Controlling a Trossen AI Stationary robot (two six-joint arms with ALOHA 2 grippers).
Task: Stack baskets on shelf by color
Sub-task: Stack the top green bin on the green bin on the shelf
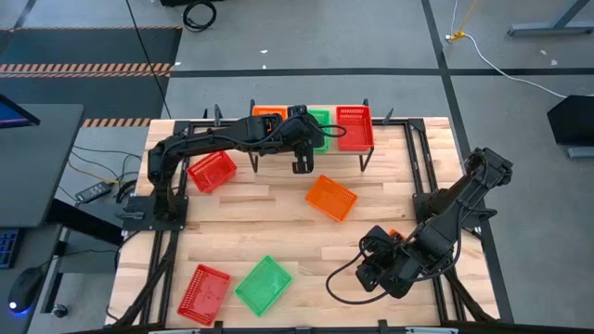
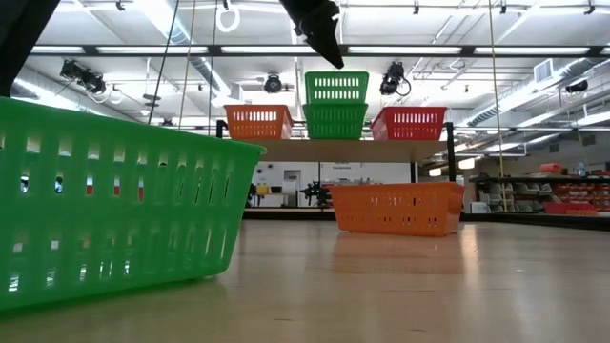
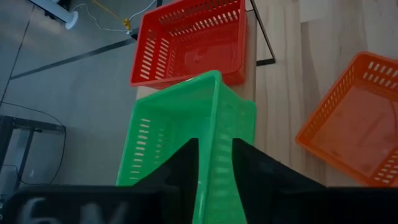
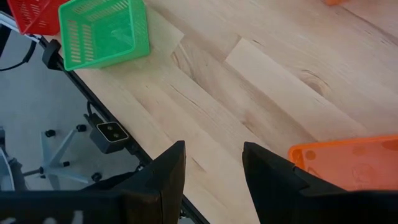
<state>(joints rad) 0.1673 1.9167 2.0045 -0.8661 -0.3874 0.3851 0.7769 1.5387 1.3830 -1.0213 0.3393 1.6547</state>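
The shelf stands at the table's far edge. From left to right it carries an orange basket, two stacked green baskets and a red basket. My left gripper hovers over the top green basket's near short wall. It is open by a narrow gap with a finger on either side of the rim, and in the low view its tip ends just above that rim. My right gripper is open over the table's near right part, beside an orange basket.
Loose on the tabletop lie a red basket at the left, an orange one in the middle, and a red one and a green one near the front edge. Bare wood lies between them.
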